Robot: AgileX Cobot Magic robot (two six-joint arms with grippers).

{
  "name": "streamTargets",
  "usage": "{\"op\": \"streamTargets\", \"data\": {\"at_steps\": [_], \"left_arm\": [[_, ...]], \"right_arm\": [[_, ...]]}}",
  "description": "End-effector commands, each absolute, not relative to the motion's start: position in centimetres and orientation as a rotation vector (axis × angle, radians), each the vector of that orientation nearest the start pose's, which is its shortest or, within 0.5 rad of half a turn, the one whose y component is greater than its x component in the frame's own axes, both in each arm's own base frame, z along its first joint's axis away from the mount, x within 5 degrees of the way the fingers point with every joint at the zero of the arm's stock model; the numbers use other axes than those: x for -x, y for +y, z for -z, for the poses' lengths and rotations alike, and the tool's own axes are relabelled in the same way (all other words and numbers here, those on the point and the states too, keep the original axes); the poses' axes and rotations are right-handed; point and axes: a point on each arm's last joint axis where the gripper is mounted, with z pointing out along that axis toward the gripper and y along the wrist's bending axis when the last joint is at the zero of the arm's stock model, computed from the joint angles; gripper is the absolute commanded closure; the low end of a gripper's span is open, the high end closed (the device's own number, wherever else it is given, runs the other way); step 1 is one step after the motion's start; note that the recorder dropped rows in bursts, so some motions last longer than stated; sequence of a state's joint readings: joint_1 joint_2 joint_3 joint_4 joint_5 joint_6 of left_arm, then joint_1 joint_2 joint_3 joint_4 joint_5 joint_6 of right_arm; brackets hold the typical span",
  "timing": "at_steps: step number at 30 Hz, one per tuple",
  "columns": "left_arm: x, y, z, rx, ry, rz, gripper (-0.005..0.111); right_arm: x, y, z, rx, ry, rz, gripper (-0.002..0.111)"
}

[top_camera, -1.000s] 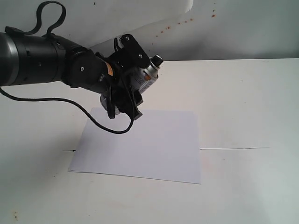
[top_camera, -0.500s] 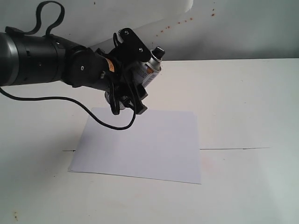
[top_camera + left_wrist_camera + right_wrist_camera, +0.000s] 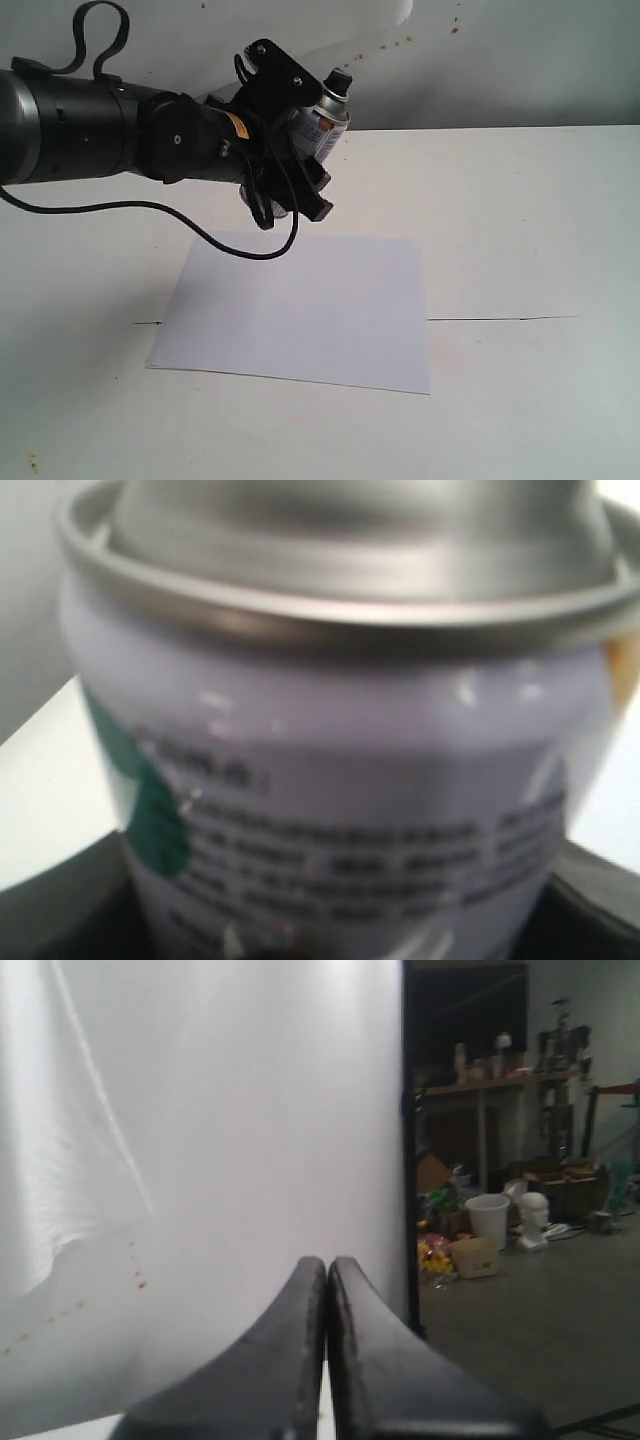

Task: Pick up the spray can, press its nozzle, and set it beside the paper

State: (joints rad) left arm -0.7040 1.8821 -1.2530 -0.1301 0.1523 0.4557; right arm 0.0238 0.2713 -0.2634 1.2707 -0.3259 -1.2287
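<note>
The white table [image 3: 520, 220] is smooth and matte, with the paper [image 3: 300, 315], a thin flat sheet, lying on it. The black left gripper [image 3: 320, 150] hangs over the paper's far edge, its jaws clamped on the body of the spray can [image 3: 322, 125], which is tilted in the air, probably to leave its top free for pressing. The right gripper [image 3: 327, 1290] has its jaws together and faces off toward the room. The can's label is glossy under a bright metal rim [image 3: 340, 600], and the small black nozzle [image 3: 338, 82] is untouched.

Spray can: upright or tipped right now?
Tipped. The spray can leans in the left tool, lifted clear of the paper, its nozzle pointing up and toward the exterior view's right.
</note>
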Motion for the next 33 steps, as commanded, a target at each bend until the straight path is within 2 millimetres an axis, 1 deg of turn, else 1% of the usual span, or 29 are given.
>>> {"op": "streamTargets", "data": {"at_steps": [1,4,8,11,14,18,21,23,26,31,32,33], "left_arm": [[-32.2,-27.7,-23.2,-0.998,1.881,0.27,0.107],[-32.4,-27.7,-23.5,-0.926,1.873,0.302,0.107],[-32.7,-27.8,-23.9,-0.846,1.854,0.333,0.107],[-32.7,-27.7,-24.6,-0.824,1.826,0.338,0.107],[-32.4,-27.4,-26.1,-0.806,1.793,0.344,0.107],[-32.3,-26.0,-28.4,-0.769,1.763,0.341,0.107],[-32.1,-24.2,-30.2,-0.725,1.791,0.351,0.107],[-32.0,-22.6,-31.2,-0.684,1.793,0.342,0.107],[-31.8,-20.0,-32.1,-0.617,1.791,0.314,0.107],[-31.6,-14.6,-31.9,-0.424,1.8,0.26,0.107],[-31.1,-12.4,-31.5,-0.307,1.77,0.251,0.107],[-30.9,-11.6,-31.5,-0.251,1.742,0.254,0.107]], "right_arm": [[-6.0,-3.1,-29.7,-0.321,1.31,0.229,0.108],[-5.5,-3.1,-29.9,-0.326,1.284,0.23,0.108],[-5.4,-3.1,-29.9,-0.328,1.275,0.23,0.108],[-5.4,-3.1,-29.9,-0.328,1.275,0.23,0.108],[-5.4,-3.1,-29.9,-0.329,1.275,0.229,0.108],[-5.4,-3.1,-29.9,-0.329,1.275,0.229,0.108],[-5.4,-3.1,-29.9,-0.329,1.275,0.229,0.108],[-5.4,-3.1,-29.9,-0.329,1.275,0.229,0.108],[-5.4,-3.1,-29.9,-0.329,1.275,0.229,0.108],[-5.4,-3.1,-29.9,-0.329,1.275,0.229,0.108],[-5.4,-3.1,-29.9,-0.329,1.275,0.229,0.108],[-5.4,-3.1,-29.9,-0.329,1.275,0.229,0.108]]}}
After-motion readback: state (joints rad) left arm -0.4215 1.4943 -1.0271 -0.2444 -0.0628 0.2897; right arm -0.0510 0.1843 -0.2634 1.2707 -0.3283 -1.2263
